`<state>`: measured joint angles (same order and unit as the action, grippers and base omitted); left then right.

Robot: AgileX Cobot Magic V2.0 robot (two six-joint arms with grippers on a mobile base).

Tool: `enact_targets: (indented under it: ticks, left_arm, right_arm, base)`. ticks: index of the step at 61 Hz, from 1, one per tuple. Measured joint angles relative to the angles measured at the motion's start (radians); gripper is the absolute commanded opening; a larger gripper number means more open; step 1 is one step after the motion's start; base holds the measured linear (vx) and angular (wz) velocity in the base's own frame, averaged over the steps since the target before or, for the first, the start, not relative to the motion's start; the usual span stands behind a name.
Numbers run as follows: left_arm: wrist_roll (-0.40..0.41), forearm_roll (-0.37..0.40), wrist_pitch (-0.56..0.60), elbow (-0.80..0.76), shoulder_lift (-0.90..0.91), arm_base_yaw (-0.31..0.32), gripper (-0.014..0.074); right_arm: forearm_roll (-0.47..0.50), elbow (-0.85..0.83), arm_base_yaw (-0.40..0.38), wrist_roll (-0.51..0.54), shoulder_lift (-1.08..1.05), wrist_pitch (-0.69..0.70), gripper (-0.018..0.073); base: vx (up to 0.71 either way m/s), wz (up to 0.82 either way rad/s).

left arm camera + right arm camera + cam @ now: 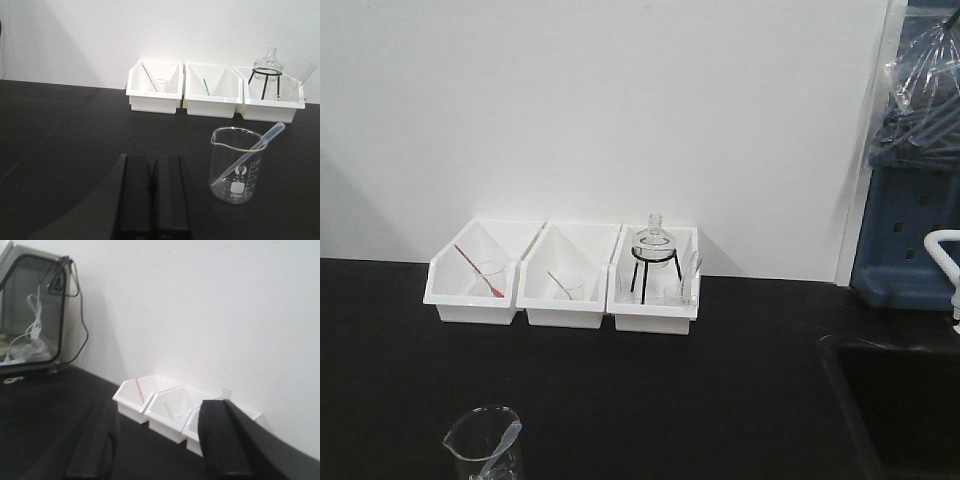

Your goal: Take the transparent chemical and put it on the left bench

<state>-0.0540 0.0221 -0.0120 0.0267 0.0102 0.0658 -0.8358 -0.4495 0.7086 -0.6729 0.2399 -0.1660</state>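
Note:
The transparent chemical is a clear dropper pipette [256, 146] leaning bulb-up in a 250 ml glass beaker [237, 167]. The beaker stands on the left bench [640, 390], a matte black top, near its front edge [480, 450]. In the front view only the upper part of the beaker and pipette shows. My left gripper [152, 161] is shut with nothing in it, low over the bench and to the left of the beaker, apart from it. My right gripper [159, 410] is open and holds nothing, facing the white bins from further off. Neither gripper shows in the front view.
Three white bins [565, 285] line the white wall. The left one holds a red-stained pipette [480, 272], the middle a green-stained one [206, 86], the right a glass lamp on a black tripod [654, 255]. A sunken sink [905, 410] and white tap [945, 245] lie right.

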Motion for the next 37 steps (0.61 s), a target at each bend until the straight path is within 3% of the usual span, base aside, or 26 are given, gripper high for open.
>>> enact_targets:
  ticks: [6, 12, 15, 27, 37]
  left_arm:
    - [0.0, 0.0, 0.0, 0.0, 0.0, 0.0, -0.0003]
    - [0.0, 0.0, 0.0, 0.0, 0.0, 0.0, -0.0003]
    - [0.0, 0.0, 0.0, 0.0, 0.0, 0.0, -0.0003]
    - [0.0, 0.0, 0.0, 0.0, 0.0, 0.0, -0.0003]
    - [0.0, 0.0, 0.0, 0.0, 0.0, 0.0, -0.0003]
  right_arm:
    - [0.084, 0.021, -0.043, 0.07, -0.101, -0.141, 0.0139]
    - [0.222, 0.065, -0.18, 0.173, -0.163, -0.275, 0.0004]
    - [0.279, 0.1, -0.251, 0.232, -0.189, -0.293, -0.0013]
    - [0.586, 0.292, -0.562, 0.511, -0.254, -0.147, -0.0008]
    - [0.815, 0.467, -0.696, 0.645, -0.254, 0.009, -0.0008]
  base:
    - [0.0, 0.0]
    - [0.0, 0.0]
    - [0.0, 0.0]
    - [0.0, 0.0]
    - [0.0, 0.0]
